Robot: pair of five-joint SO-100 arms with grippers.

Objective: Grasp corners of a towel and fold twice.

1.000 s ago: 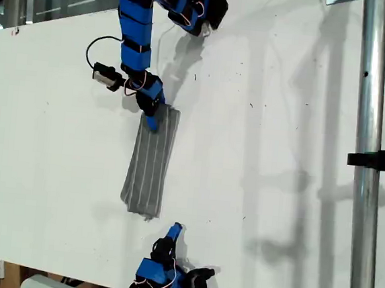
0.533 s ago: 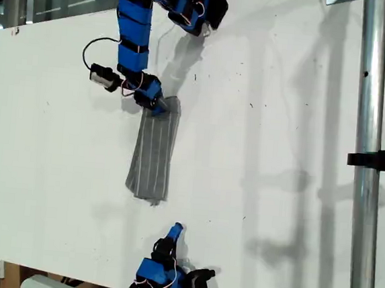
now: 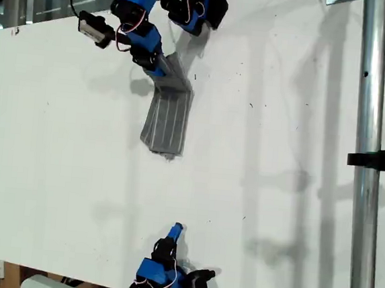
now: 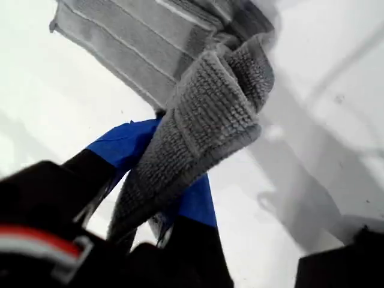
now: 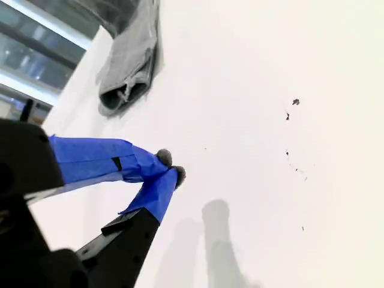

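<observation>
Pinched between fingers (image 4: 141, 150): towel (image 4: 207, 114)

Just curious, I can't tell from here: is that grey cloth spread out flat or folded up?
Folded. The towel is a narrow layered strip, and my first gripper pinches one end, lifting it.

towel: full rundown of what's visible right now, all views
The towel is grey terry-looking cloth with thin pale parallel stripes, folded into a narrow layered strip. My first gripper is shut on one end, which bunches and rises off the table; the rest trails down onto the white surface, towards the top of the exterior view. The second wrist view shows the free end with stacked, slightly gaping layers. My second gripper is shut, empty and apart from it.
</observation>
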